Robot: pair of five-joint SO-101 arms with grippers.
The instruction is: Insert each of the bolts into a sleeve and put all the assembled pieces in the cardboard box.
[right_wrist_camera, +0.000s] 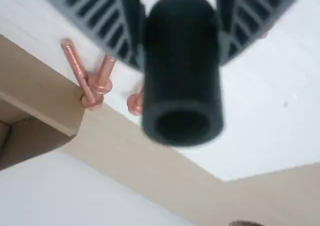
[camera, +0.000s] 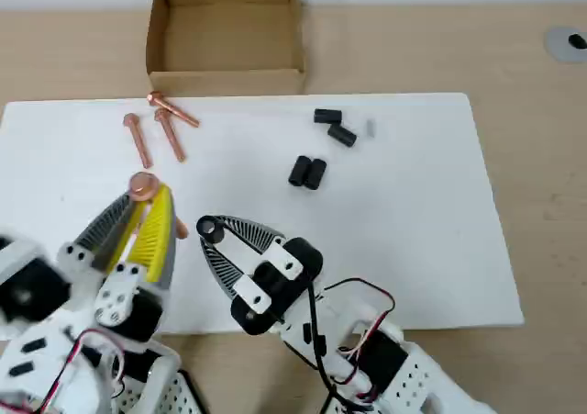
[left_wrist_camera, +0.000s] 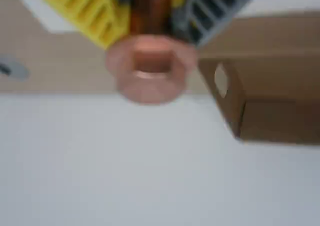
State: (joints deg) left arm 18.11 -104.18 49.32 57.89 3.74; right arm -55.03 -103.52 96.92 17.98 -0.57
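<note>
High view: left gripper pinches a bolt, right gripper pinches a sleeve; axes seem misaligned, so insertion could jam.

My left gripper has one yellow ribbed finger and one grey finger; my right gripper has two grey ribbed fingers. Behind them I am white plastic with black motors and thin red, black and white cables.
</note>
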